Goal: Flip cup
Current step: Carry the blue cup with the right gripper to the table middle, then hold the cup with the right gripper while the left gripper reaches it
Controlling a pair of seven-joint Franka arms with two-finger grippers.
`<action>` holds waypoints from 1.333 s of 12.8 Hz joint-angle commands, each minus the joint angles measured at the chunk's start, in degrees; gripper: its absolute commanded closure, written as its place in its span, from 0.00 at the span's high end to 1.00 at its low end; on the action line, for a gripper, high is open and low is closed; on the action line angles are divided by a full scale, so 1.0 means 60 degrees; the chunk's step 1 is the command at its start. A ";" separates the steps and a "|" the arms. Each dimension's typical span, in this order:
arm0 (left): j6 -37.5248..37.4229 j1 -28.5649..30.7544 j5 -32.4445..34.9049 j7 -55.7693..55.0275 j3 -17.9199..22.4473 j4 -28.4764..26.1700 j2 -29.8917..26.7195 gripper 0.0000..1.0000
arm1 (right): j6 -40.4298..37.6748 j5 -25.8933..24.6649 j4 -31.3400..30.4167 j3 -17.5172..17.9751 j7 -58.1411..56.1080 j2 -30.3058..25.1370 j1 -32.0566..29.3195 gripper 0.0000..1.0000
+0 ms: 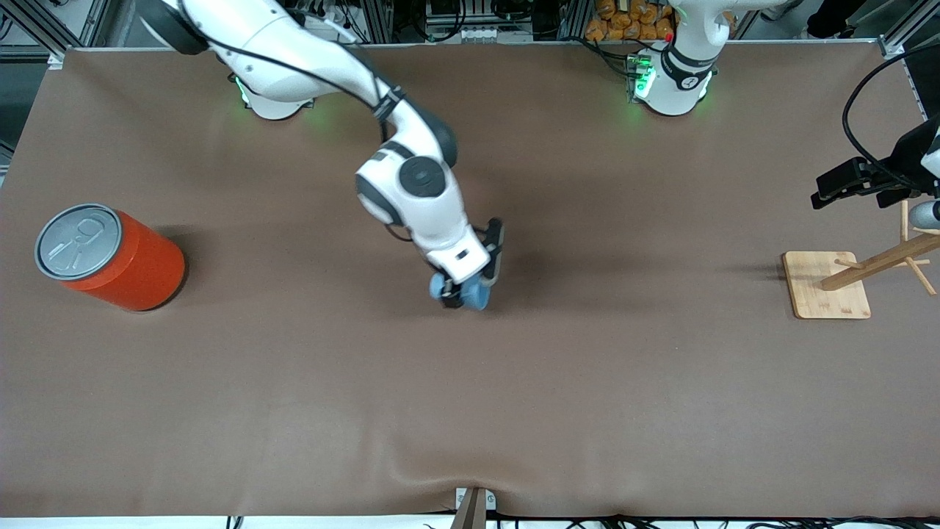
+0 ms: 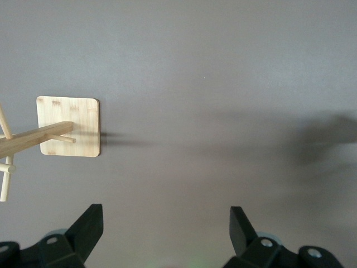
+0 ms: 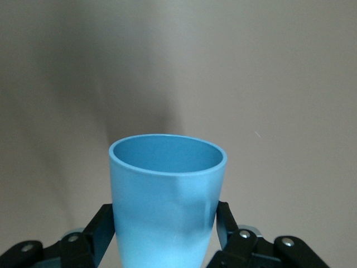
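Observation:
The cup (image 1: 470, 292) is a small light blue tumbler, darker blue inside. My right gripper (image 1: 464, 288) is shut on it low over the middle of the table. In the right wrist view the cup (image 3: 167, 190) fills the space between the two black fingers (image 3: 99, 229), which press on its sides around the middle, and its open mouth points away from the wrist. It is clear of the table. My left gripper (image 1: 844, 184) waits open and empty above the wooden rack at the left arm's end; its fingers (image 2: 89, 226) stand wide apart.
A large orange can (image 1: 110, 257) with a grey lid stands at the right arm's end of the table. A wooden peg rack on a square base (image 1: 826, 285) stands at the left arm's end, also in the left wrist view (image 2: 68, 127). A brown mat (image 1: 470, 404) covers the table.

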 commanded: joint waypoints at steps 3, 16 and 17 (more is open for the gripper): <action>0.0024 0.0083 -0.0160 0.0038 -0.0010 0.0030 0.0109 1.00 | -0.0026 -0.0607 0.0488 -0.0068 -0.0024 0.0864 0.0977 0.00; 0.0317 0.0083 -0.1283 -0.0065 -0.0112 -0.0043 0.1103 1.00 | -0.0070 -0.1120 0.0854 -0.0068 0.1207 0.1687 0.1534 1.00; 0.0317 0.0214 -0.1911 0.0080 -0.0098 -0.0044 0.1409 1.00 | -0.0070 -0.1106 0.0854 -0.0053 0.1193 0.1643 0.1491 1.00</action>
